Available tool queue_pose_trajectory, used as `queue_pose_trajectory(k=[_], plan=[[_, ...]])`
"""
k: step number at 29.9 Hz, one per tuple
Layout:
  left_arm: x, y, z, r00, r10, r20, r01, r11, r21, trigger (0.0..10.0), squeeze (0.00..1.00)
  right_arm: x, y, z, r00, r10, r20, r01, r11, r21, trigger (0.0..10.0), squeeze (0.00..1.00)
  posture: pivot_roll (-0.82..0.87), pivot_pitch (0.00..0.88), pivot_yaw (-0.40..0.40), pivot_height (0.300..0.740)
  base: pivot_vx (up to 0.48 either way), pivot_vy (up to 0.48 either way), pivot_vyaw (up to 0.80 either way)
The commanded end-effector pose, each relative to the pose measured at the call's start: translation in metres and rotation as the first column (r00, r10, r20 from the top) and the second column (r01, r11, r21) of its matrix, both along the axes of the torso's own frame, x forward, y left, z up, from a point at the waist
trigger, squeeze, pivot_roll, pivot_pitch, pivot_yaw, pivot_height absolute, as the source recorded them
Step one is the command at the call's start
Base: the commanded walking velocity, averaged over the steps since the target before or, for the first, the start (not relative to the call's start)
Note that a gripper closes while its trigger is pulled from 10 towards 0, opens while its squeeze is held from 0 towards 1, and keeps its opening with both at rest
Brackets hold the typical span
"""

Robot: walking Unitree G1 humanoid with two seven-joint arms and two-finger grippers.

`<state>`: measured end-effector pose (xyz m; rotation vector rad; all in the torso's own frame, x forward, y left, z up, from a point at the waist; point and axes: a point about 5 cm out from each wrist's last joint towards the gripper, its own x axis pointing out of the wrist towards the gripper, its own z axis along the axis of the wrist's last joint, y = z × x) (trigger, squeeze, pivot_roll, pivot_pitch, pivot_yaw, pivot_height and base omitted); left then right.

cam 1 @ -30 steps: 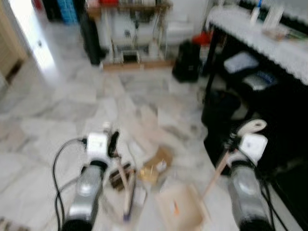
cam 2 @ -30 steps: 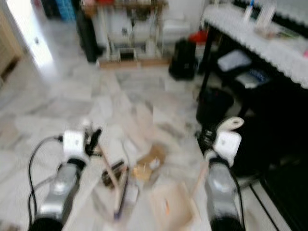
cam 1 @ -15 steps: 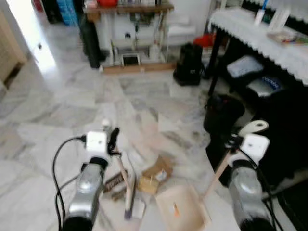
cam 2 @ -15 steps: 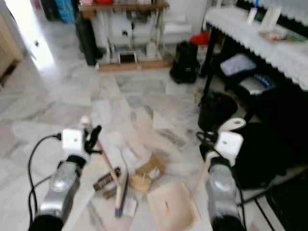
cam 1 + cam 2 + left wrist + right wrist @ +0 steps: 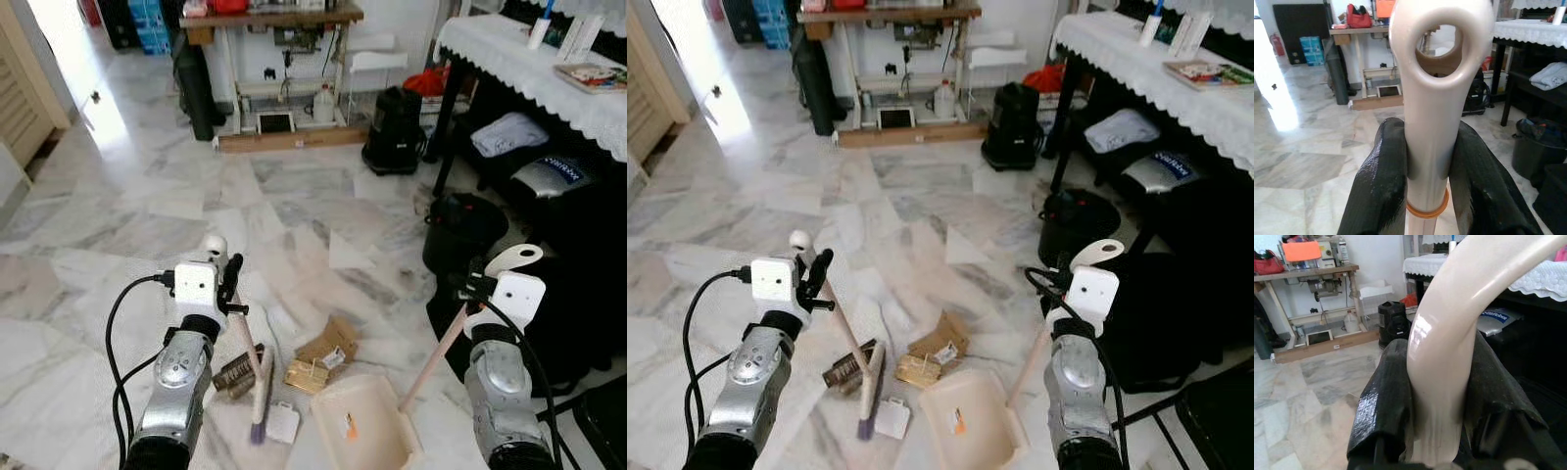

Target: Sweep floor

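A cream broom point(image 5: 257, 377) with a looped handle end is pinched by the left gripper point(image 5: 1426, 171), its head on the marble floor point(image 5: 147, 215) beside cardboard scraps point(image 5: 318, 354); the cream dustpan point(image 5: 358, 426) handle is clamped by the right gripper point(image 5: 1436, 401)

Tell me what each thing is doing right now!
Left tool: shut on the broom handle.
Right tool: shut on the dustpan handle.
Broom: tilted, bristles on the floor.
Dustpan: resting on the floor, a small orange sticker inside.
Cardboard scraps: lying on the floor, not swept up yet.
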<state>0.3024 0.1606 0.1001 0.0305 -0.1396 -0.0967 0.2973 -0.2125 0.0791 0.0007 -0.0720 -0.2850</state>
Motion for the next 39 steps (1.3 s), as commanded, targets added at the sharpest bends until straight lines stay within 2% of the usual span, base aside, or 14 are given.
queue_pose_trajectory(k=[1,20,39], plan=[[0.002,-0.0017,0.0138,0.998,-0.011,0.058,0.011,1.0,0.01,10.0,0.0,0.002,-0.0002,0.0078,0.999,-0.002,0.035,0.002,1.0,-0.002,10.0,0.0,-0.02,0.0,0.006,0.74,0.0,0.0,0.0],[-0.0025,0.0005,0.0081,1.0,-0.012,0.025,0.012,1.0,0.001,10.0,0.0,-0.0003,0.001,0.0027,1.0,-0.003,0.013,0.003,1.0,-0.004,10.0,0.0,-0.02,0.0,0.008,0.74,0.0,0.0,0.0],[-0.0019,-0.0005,0.0083,1.0,-0.013,0.017,0.013,1.0,-0.016,10.0,0.0,0.0003,-0.0001,0.0037,1.0,-0.008,0.017,0.008,1.0,0.008,10.0,0.0,-0.02,0.0,0.008,0.74,0.0,0.329,0.0]])
